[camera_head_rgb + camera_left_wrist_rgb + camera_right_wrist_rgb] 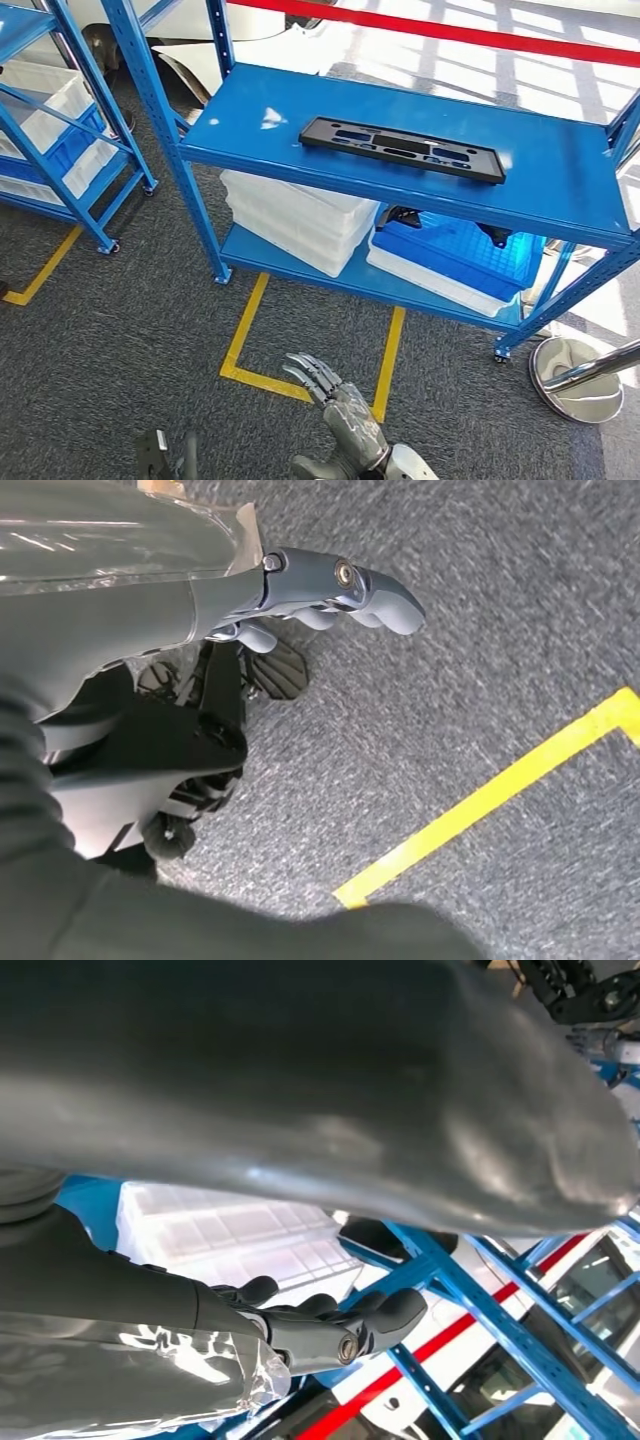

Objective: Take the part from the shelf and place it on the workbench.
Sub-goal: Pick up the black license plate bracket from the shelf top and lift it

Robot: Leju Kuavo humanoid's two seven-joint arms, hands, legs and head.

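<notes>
Part (402, 149), a flat black plate, lies untouched on the top shelf (249, 140). Approach step, no reach begun. Right hand (340, 405) is low over the carpet, well short, fingers extended, holding nothing. Left hand (340, 590) hangs floorward, fingers loose, also holding nothing. Next: raise a hand to the shelf edge.

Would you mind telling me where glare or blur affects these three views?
Head view: sunlight glares off the blue shelf beside the sharp black part. Right wrist view: a blurred grey cover fills the near field, background windows overexposed, right hand in focus. Left wrist view: the left hand and carpet are evenly lit.
</notes>
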